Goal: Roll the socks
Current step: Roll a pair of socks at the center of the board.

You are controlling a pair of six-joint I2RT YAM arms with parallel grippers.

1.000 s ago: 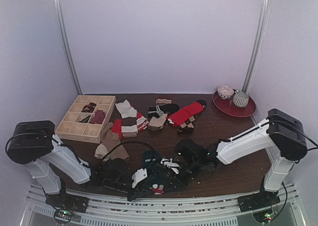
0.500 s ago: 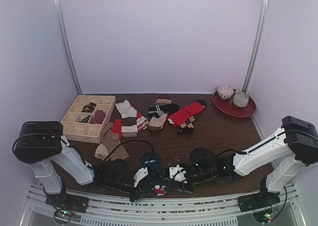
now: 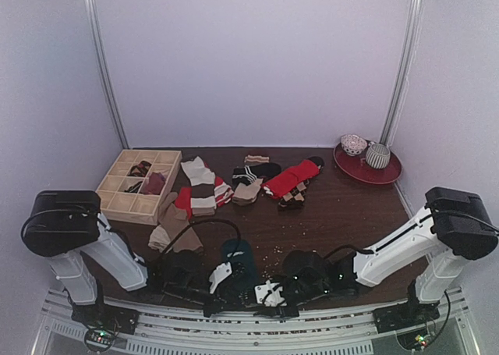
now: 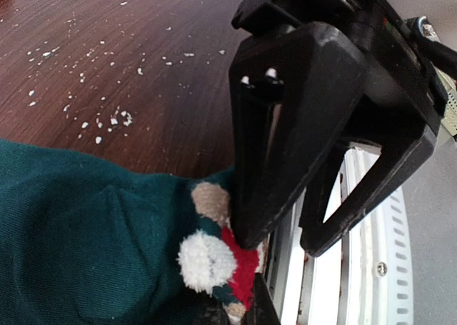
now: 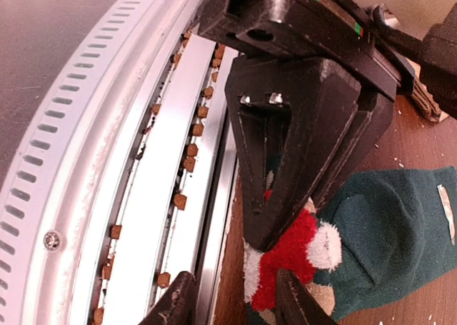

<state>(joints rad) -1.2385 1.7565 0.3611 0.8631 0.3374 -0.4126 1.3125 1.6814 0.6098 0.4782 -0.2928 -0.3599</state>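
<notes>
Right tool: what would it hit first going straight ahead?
Likely the teal sock, at its red-and-white end, which is pinched in the left tool directly ahead. Depth is unclear.

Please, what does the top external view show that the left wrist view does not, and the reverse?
Only the top view: the wooden divided box, the loose socks behind, the red plate with bowls. Only the left wrist view: the red, white and beige pattern at the sock's end. Both: the teal sock, the right fingers, the brown table.
</notes>
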